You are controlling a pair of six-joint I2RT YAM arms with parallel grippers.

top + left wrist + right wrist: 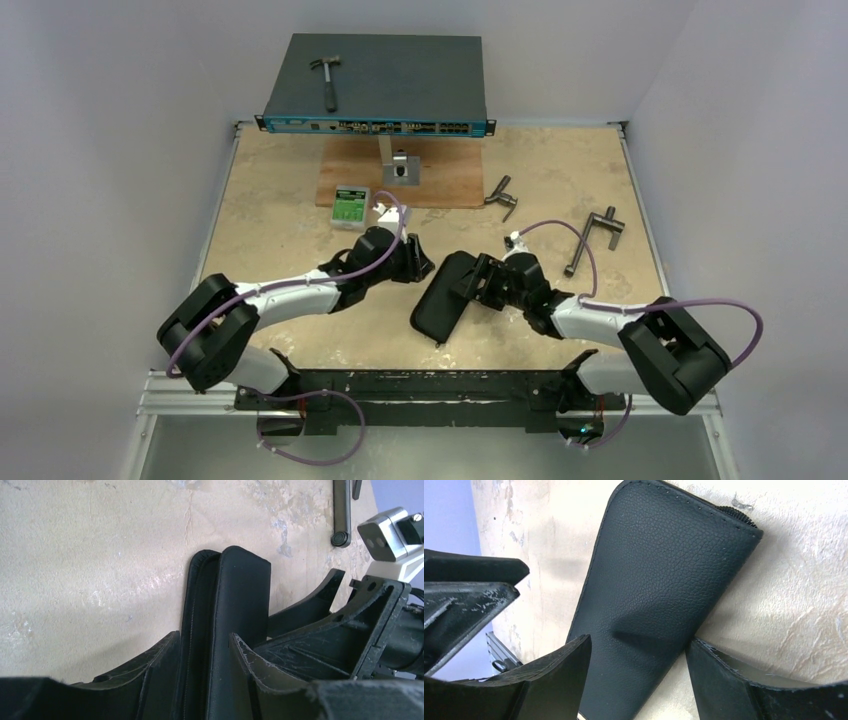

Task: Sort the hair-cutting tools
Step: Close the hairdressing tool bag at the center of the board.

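The hair-cutting tools are out of view. A black leather zip case (440,300) lies at the table's middle, between my two arms. My left gripper (418,262) is at the case's far end. In the left wrist view the case (240,595) runs up between the fingers of that gripper (204,635), neither finger touching its zipper edge or its face. My right gripper (478,280) hovers at the same end from the right. In the right wrist view this gripper (638,640) stands open, its fingers straddling the case (659,570) without touching it.
Two grey T-handle tools (503,195) (595,238) lie at the right. A hammer (327,80) rests on a blue-grey switch box (400,70) at the back. A wooden board (450,175) with a metal bracket (402,168) and a green box (351,206) sit beyond the grippers.
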